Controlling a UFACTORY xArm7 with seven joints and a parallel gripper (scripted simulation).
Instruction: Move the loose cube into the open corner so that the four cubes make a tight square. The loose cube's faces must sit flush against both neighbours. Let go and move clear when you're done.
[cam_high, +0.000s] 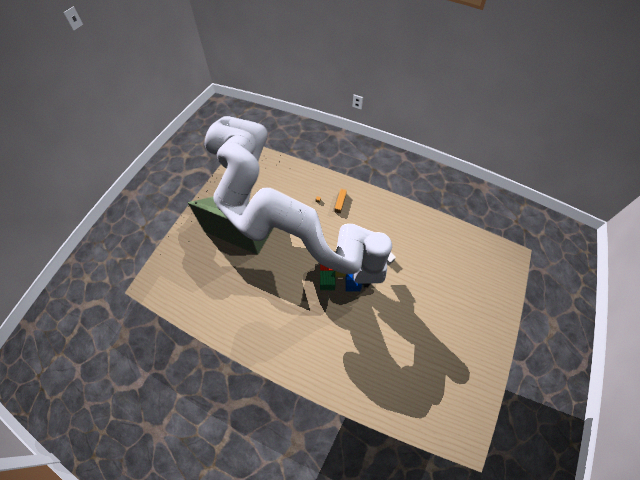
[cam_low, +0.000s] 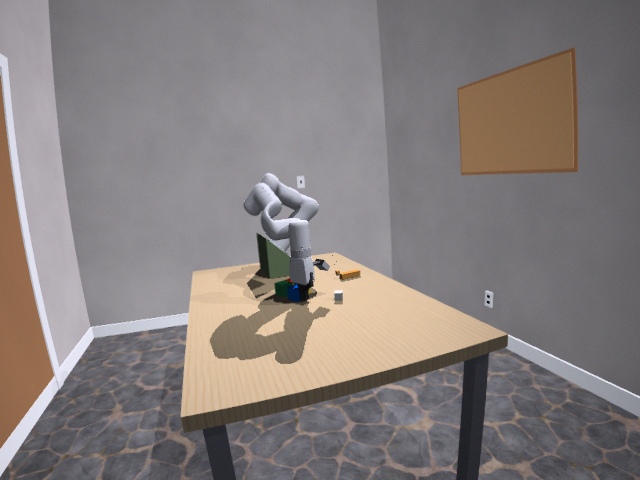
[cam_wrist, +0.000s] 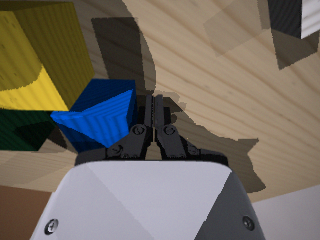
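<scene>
In the wrist view my gripper (cam_wrist: 154, 105) is shut with nothing between the fingers. Its fingertips rest low on the table against the right side of the blue cube (cam_wrist: 100, 118). The blue cube is turned at an angle and sits close to the yellow cube (cam_wrist: 37, 57) and the green cube (cam_wrist: 20, 131). In the top view the blue cube (cam_high: 352, 283) lies right of the green cube (cam_high: 327, 279), with the red cube (cam_high: 325, 267) behind, mostly hidden by the arm. The exterior view shows the cluster (cam_low: 289, 290) under my gripper (cam_low: 303, 290).
A small white block (cam_low: 338, 296) stands to the right of the cubes, also in the wrist view (cam_wrist: 295, 17). An orange bar (cam_high: 340, 199) and a tiny orange piece (cam_high: 317, 198) lie farther back. A dark green wedge (cam_high: 222, 224) stands by the arm's base.
</scene>
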